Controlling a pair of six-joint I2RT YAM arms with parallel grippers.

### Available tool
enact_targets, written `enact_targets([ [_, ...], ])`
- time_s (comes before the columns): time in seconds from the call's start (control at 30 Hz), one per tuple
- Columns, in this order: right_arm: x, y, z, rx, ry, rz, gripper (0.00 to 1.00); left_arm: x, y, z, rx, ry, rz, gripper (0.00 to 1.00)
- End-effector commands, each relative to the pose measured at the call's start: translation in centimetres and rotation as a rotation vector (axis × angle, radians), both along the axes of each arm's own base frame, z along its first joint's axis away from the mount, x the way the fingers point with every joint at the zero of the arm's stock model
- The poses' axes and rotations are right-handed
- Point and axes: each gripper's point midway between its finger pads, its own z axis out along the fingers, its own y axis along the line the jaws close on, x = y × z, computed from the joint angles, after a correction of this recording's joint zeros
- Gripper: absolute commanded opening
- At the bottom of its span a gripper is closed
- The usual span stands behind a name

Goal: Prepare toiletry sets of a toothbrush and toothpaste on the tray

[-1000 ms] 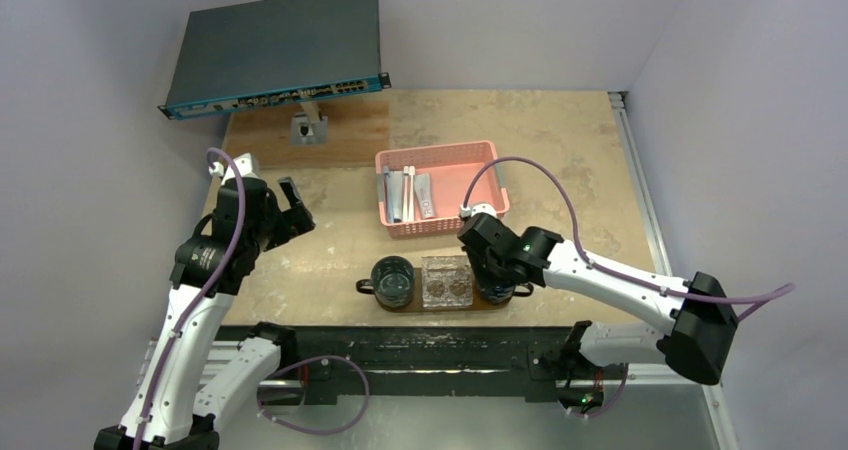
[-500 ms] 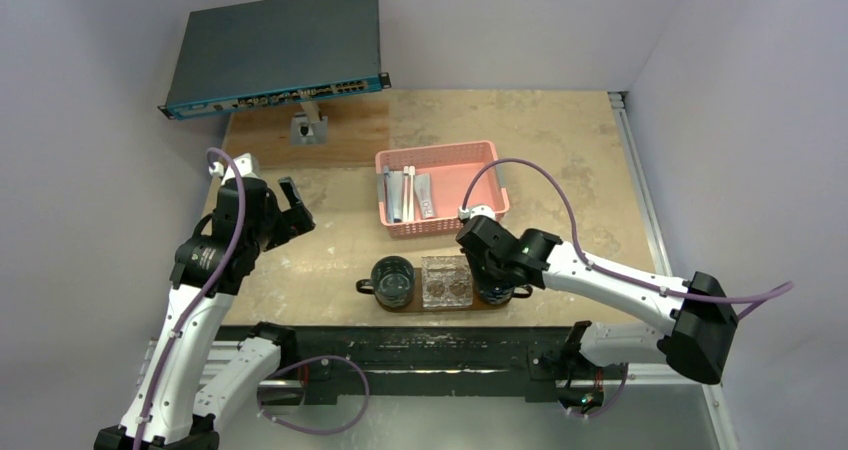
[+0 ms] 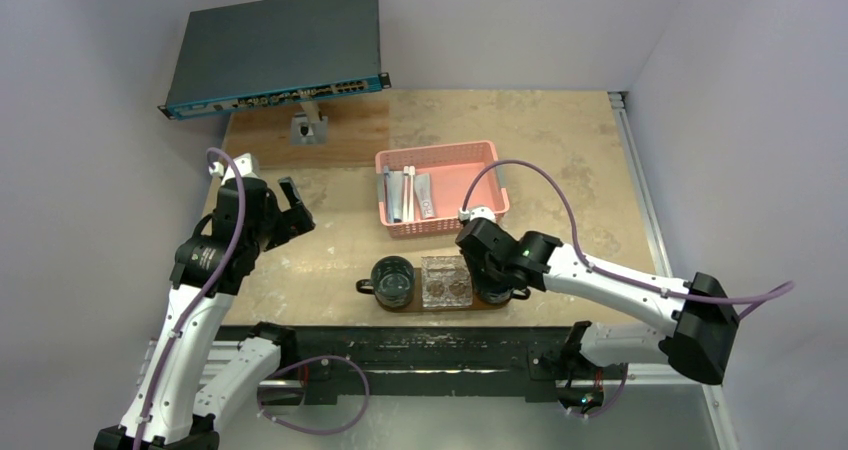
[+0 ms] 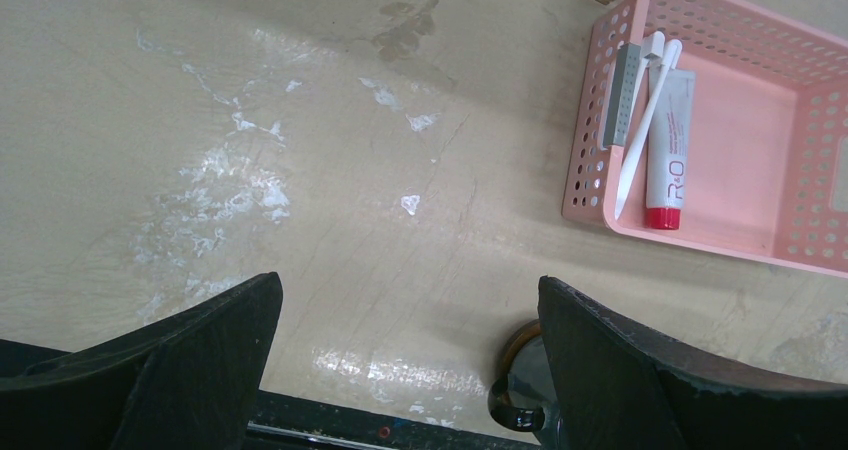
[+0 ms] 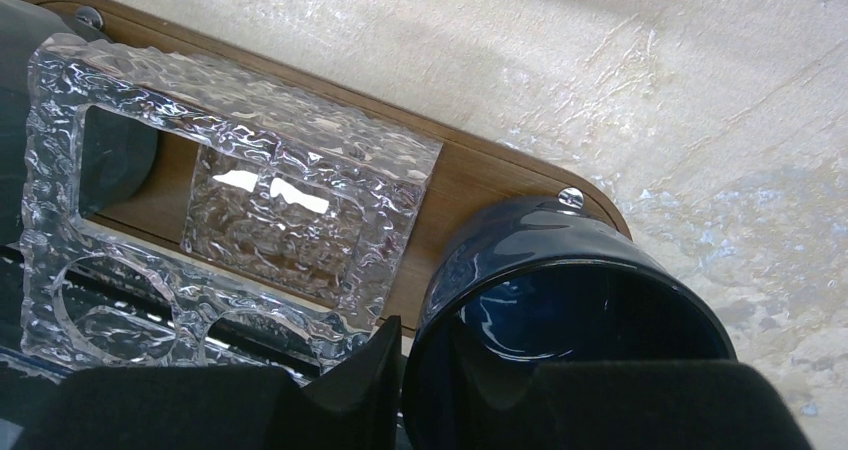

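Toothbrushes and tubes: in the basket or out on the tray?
In: the toothbrushes and tubes lie in the pink basket; none visible on the tray.

The dark brown wooden tray (image 5: pixel 470 185) lies at the near edge of the beige table (image 3: pixel 560 150). On it stand a dark green mug (image 3: pixel 392 280) left, a clear glass holder (image 3: pixel 446 283) in the middle and a dark blue mug (image 5: pixel 520 250) right. Behind it sits a pink plastic basket (image 4: pixel 740 150). Two slim white toothbrushes (image 4: pixel 643 120) and two small squeeze tubes (image 4: pixel 670 130) lie in its left side.
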Motion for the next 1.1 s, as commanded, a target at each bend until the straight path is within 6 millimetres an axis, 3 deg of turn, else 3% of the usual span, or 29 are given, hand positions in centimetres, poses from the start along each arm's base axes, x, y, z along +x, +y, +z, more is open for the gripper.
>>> enact_targets([
  [0.0, 0.4, 0.3, 1.2, 0.036, -0.035, -0.025, 0.27, 0.5, 0.0, 0.3, 0.008, -0.023, -0.015, 1.00],
  [0.7, 2.8, -1.2, 7.6, -0.020, -0.175, -0.088, 0.34, 0.6, -0.1, 0.1, 0.008, -0.012, -0.016, 1.00],
  [1.07, 6.2, 2.1, 12.3, 0.017, -0.299, -0.032, 0.37, 0.7, -0.3, 0.0, 0.009, -0.009, -0.031, 1.00],
])
